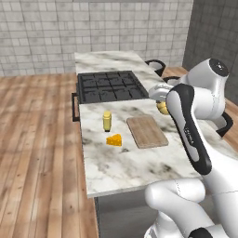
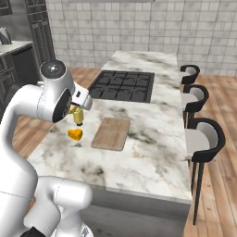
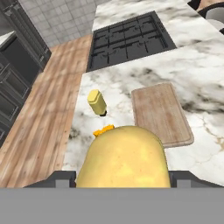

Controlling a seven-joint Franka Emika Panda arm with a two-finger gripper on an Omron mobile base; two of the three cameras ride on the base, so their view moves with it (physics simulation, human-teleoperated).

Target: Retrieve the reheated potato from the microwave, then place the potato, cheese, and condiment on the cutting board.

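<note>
So I'm parked at the marble island counter (image 1: 125,162), which takes up most of what I can see from both base cams, with the black cooktop (image 1: 109,87) set into its far half and a row of dark stools (image 2: 203,136) along the right edge. The cutting board (image 1: 147,131) lies flat on the near half of the counter, bare on top, just this side of the cooktop. To its left stands the condiment (image 1: 107,121), upright, and the cheese (image 1: 114,140) sits just beside it on the near side, apart from the board and not touching the bottle as far as I can tell. Now the bit that matters: the potato (image 3: 124,160) is clamped in the gripper (image 3: 122,177), sitting right between the two fingers, and it's so close to the hand cam that it blocks the lower middle of that view. The jaws are partway spread and pressed against the potato's sides. From the left base cam I can just spot a bit of it poking out behind the forearm, up above the counter near the board's far right corner. In the hand cam the board shows to the right of the potato, the bottle above and left of it, and a sliver of cheese peeks out right at its top edge.
</note>
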